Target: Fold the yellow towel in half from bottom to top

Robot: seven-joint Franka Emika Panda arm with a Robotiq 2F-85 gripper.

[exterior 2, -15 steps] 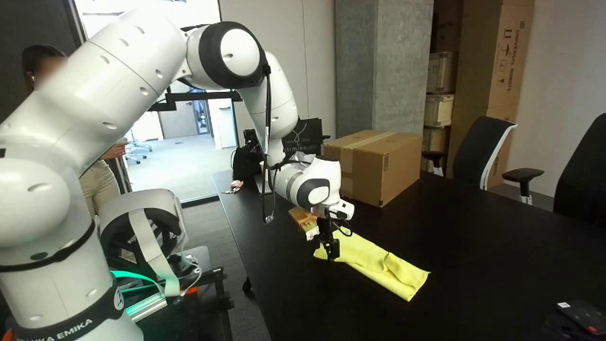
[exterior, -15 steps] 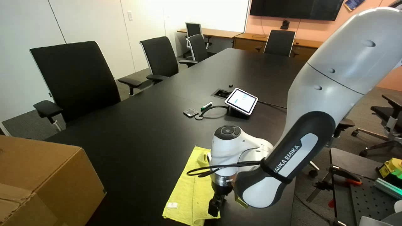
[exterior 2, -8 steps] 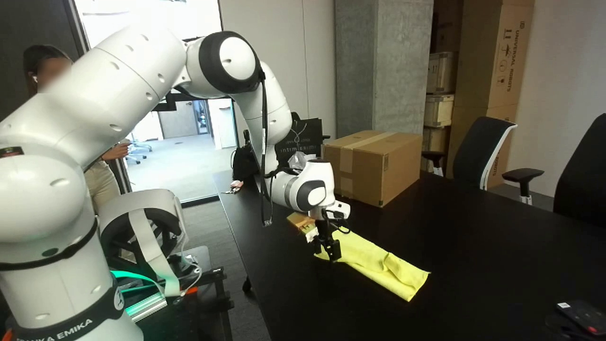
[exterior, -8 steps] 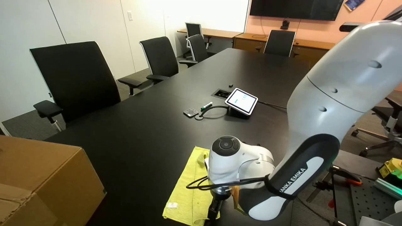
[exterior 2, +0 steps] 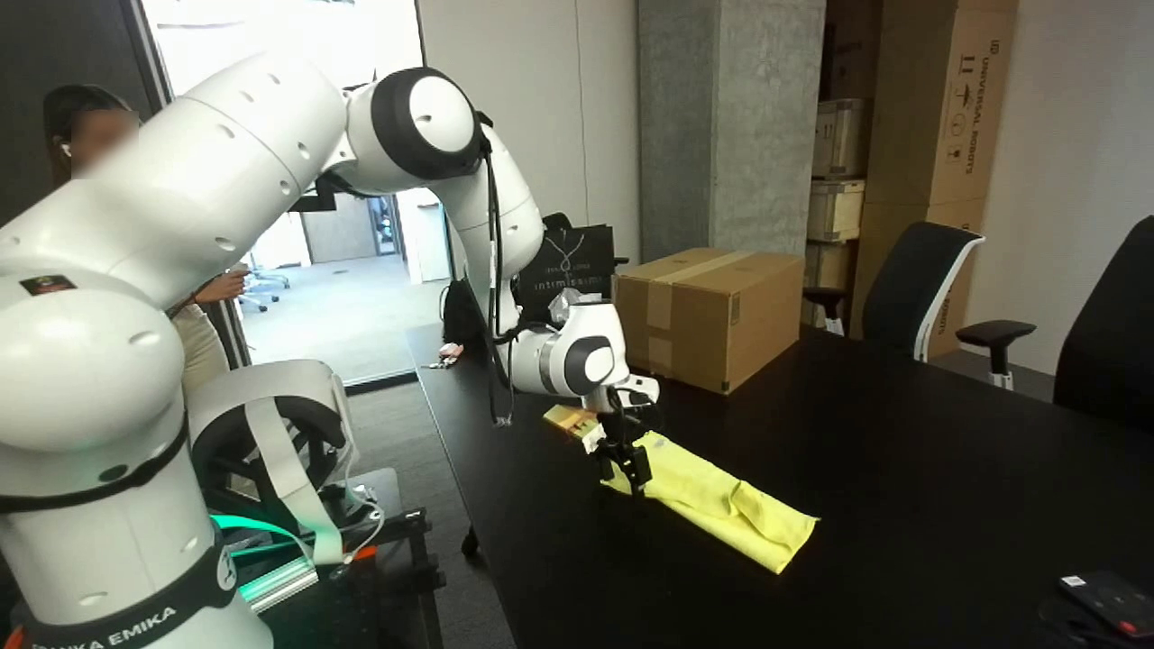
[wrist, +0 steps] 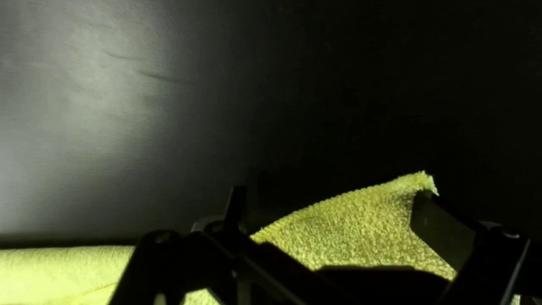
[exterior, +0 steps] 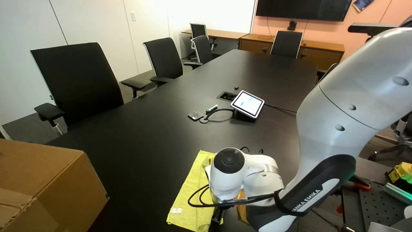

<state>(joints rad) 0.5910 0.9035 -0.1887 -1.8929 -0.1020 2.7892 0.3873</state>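
Partly beneath the hand [exterior 2: 623, 478], yellow towel [exterior 2: 712, 498]

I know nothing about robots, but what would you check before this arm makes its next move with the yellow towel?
1. Is the gripper open? Ok: its jaws stand apart in the wrist view.
2. Is the yellow towel in the gap? Ok: cloth near its corner shows between the jaws there.
3. Are the jaws low enough to pinch it? Cannot tell: no view settles their height.
4. Does the towel lie smooth? Not ok: it is creased toward the end away from the gripper.
5. Is the cardboard box clear of the towel? Ok: they are apart in both exterior views.
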